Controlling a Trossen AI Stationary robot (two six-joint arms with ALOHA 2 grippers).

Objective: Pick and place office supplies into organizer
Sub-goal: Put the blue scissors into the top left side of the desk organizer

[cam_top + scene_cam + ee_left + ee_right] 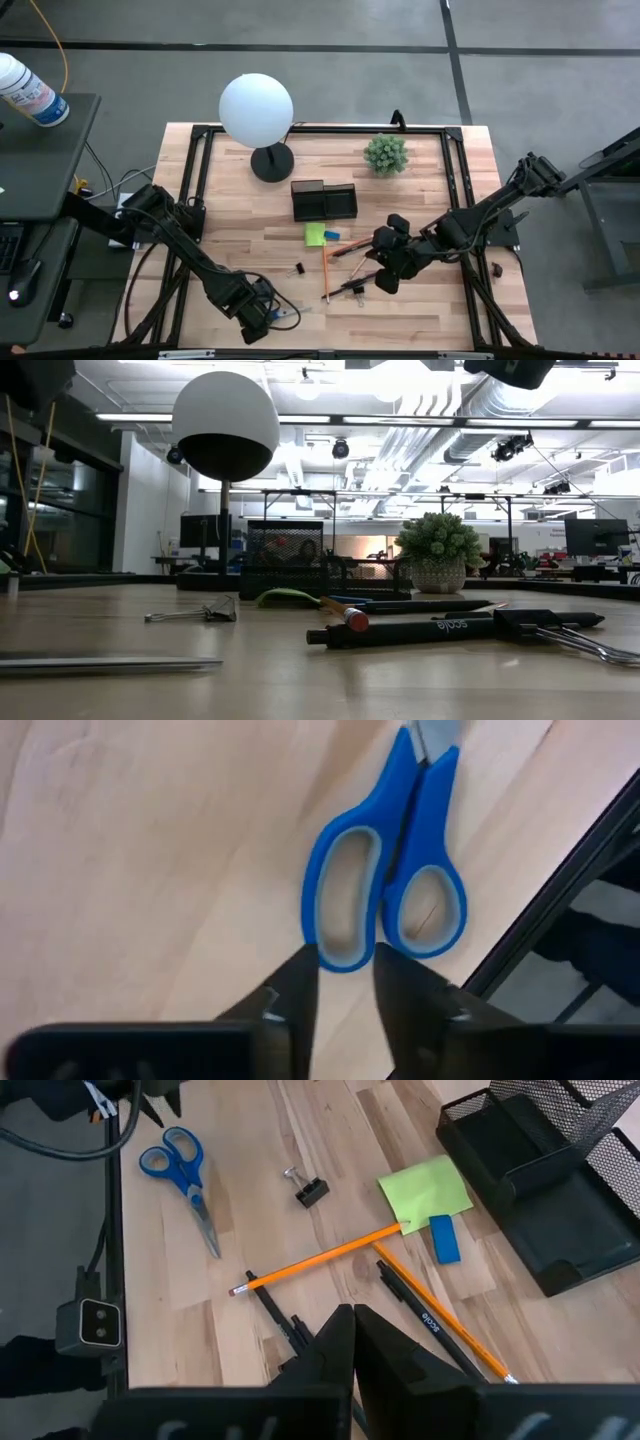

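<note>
left gripper (345,985) part-open at glossy blue-handled scissors (385,885) | right gripper (352,1320) closed | two orange pencils (320,1260) | wood-plank table (250,240)

Lying on the wooden table (250,1170): blue-handled scissors (180,1175), black binder clip (308,1188), lime-green sticky-note pad (425,1188) touching small blue block (444,1240), two orange pencils (320,1260), dark pens (425,1320). Mesh organizer (540,1190) sitting beside the pad. Right gripper (353,1318) hovering, fingers together.
</note>
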